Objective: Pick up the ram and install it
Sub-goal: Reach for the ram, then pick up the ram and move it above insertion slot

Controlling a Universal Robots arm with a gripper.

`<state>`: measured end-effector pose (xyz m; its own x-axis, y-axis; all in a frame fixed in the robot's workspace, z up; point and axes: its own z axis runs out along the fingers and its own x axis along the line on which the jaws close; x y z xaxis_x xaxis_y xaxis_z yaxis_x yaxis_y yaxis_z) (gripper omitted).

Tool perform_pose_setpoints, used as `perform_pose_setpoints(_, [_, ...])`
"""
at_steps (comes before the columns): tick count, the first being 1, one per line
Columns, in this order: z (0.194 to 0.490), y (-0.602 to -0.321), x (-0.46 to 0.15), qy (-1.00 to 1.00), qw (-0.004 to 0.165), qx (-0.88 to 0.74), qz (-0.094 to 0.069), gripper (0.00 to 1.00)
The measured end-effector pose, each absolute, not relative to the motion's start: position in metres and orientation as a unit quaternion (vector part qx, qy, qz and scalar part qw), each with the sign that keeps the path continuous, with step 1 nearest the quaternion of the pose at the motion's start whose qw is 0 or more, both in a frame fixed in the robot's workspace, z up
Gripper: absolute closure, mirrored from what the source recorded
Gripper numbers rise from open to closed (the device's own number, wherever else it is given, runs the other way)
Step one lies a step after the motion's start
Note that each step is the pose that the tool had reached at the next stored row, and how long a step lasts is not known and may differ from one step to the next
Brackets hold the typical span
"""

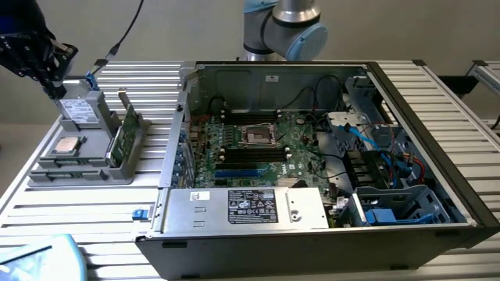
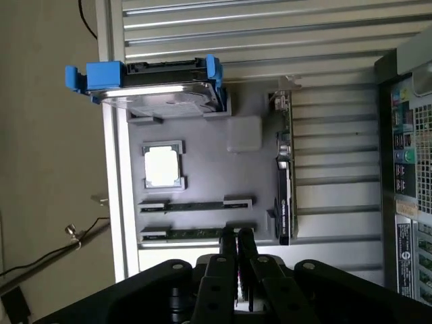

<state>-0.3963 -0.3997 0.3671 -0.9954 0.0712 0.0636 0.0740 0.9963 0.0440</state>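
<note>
The ram (image 2: 192,234) is a thin green stick lying in the outermost slot of a grey parts tray (image 2: 202,145), past the CPU (image 2: 162,167). My gripper (image 2: 237,235) hangs well above the tray, and its fingertips line up over one end of the ram. The fingers stand a narrow gap apart with nothing between them. In the exterior view the gripper (image 1: 55,88) hovers over the tray (image 1: 47,175) at the exterior view's left, above the hard drive (image 1: 78,110). The open computer case (image 1: 437,146) lies to the exterior view's right, and its motherboard shows black memory slots (image 1: 250,153).
The tray also holds a hard drive with blue rails (image 2: 162,91) and a green expansion card (image 1: 125,137) standing on edge. A power supply (image 1: 250,208) fills the case's near side. Cables and drive bays (image 1: 390,170) crowd its right side. A cable (image 1: 125,35) hangs at the back left.
</note>
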Motion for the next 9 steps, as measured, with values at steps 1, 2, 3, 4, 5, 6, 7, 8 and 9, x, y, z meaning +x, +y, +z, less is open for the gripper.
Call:
perform_pose_setpoints(1, [0.3657,-0.3998,-0.4008,-0.999,0.033,-0.036,-0.023,0.84])
perform_pose_setpoints(2, [0.3644,-0.3999,-0.4054,-0.998,0.034,-0.036,-0.023,0.84])
perform_pose_setpoints(3, [0.3633,-0.4,-0.4091,-0.998,0.036,-0.036,-0.023,0.84])
perform_pose_setpoints(4, [0.3629,-0.4,-0.4101,-0.998,0.039,-0.037,-0.023,0.84])
perform_pose_setpoints(5, [0.363,-0.4,-0.4102,-0.998,0.039,-0.037,-0.023,0.84])
perform_pose_setpoints(6, [0.363,-0.4001,-0.4102,-0.998,0.039,-0.037,-0.023,0.84])
perform_pose_setpoints(7, [0.363,-0.4,-0.4105,-0.998,0.039,-0.037,-0.023,0.84])
perform_pose_setpoints(8, [0.363,-0.4,-0.4107,-0.998,0.039,-0.037,-0.023,0.84])
perform_pose_setpoints(9, [0.3631,-0.4,-0.4107,-0.998,0.039,-0.037,-0.023,0.84])
